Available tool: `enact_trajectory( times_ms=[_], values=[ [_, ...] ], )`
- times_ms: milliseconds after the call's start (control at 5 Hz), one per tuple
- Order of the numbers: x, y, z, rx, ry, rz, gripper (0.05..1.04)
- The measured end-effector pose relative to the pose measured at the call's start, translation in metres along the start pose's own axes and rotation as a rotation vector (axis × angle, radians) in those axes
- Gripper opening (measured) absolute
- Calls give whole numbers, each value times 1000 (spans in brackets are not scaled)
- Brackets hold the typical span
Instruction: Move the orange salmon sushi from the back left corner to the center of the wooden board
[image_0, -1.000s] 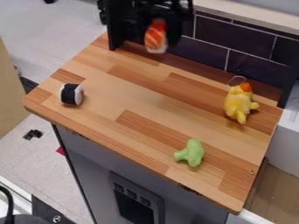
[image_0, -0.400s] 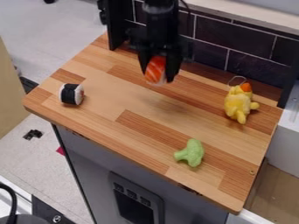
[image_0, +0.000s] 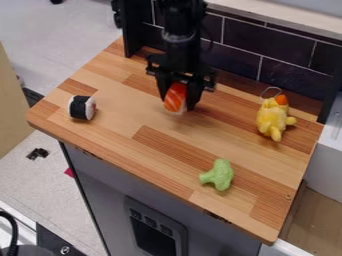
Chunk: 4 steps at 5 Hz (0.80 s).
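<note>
Lowered from the back wall (image_0: 237, 42) toward the middle of the counter (image_0: 150, 115), the black gripper (image_0: 178, 104) brings down the orange-and-white sushi (image_0: 175, 97), while 3 other toys keep their places. Its 2 fingers pinch the sushi from either side, above the rear half of the wood.

Open wood stretches from the sushi toward the front edge. On the left, the black-and-white roll (image_0: 81, 107) sits near the counter's left corner; on the right, the yellow duck (image_0: 272, 119) lies near the right edge, close to the wall. Green broccoli (image_0: 218, 175) rests nearer the front edge, leaving wood on all its sides. A black post (image_0: 131, 30) rises at the rear left corner, and the dark-tiled wall bounds the back.

Striped in light and reddish-brown wood, the counter tops a gray cabinet (image_0: 227, 212) with a dark panel (image_0: 155, 237) on its front. Pale floor (image_0: 60, 60) spreads at left, where small black pieces (image_0: 37, 153) lie beside the cabinet.

Fingers cover part of the sushi, and whether its underside touches the wood cannot be told. The arm (image_0: 182, 22) is cut off by the top edge, as is a dark cable (image_0: 9, 227) by the left edge.
</note>
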<state>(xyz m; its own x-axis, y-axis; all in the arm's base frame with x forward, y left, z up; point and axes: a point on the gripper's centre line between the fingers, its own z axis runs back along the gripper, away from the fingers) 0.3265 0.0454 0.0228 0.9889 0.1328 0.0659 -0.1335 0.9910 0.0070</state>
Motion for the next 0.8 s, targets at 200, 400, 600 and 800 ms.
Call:
enact_trajectory(
  times_ms=[200,400,600,800],
  values=[
    [-1,7,-11,-8,3,11,609],
    [-8,10,-19,-13,29,24,900],
    [-13,10,-18,-36,63,7,1001],
    [-14,6,-11,-76,94,23,1001]
  ],
)
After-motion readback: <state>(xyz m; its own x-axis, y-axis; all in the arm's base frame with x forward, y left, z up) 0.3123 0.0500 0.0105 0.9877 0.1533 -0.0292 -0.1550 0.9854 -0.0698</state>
